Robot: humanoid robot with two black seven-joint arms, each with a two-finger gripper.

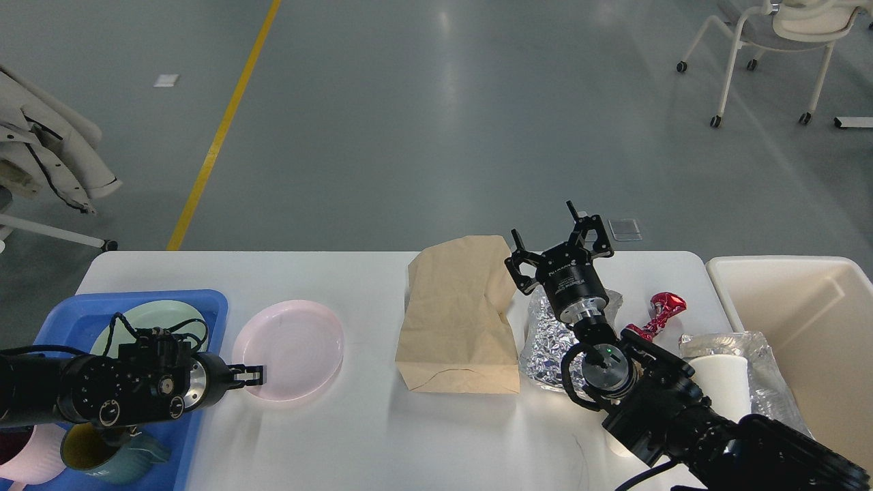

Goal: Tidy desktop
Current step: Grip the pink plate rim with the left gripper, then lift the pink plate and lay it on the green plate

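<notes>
The white desktop (354, 423) holds a pink plate (290, 344), a brown paper bag (457, 320), crumpled silver foil (542, 344), a red foil wrapper (663, 308) and a white cup (719, 385) inside clear plastic. My left gripper (251, 376) lies low at the plate's near-left rim, its two thin fingers a little apart, holding nothing that I can see. My right gripper (543, 222) is raised over the bag's far right corner and the foil, fingers spread wide and empty.
A blue tray (61, 317) at the left holds a pale green plate (153, 320), a pink mug (24, 460) and a teal mug (102, 453). A cream bin (811, 320) stands off the right edge. A wheeled chair (771, 41) stands far right.
</notes>
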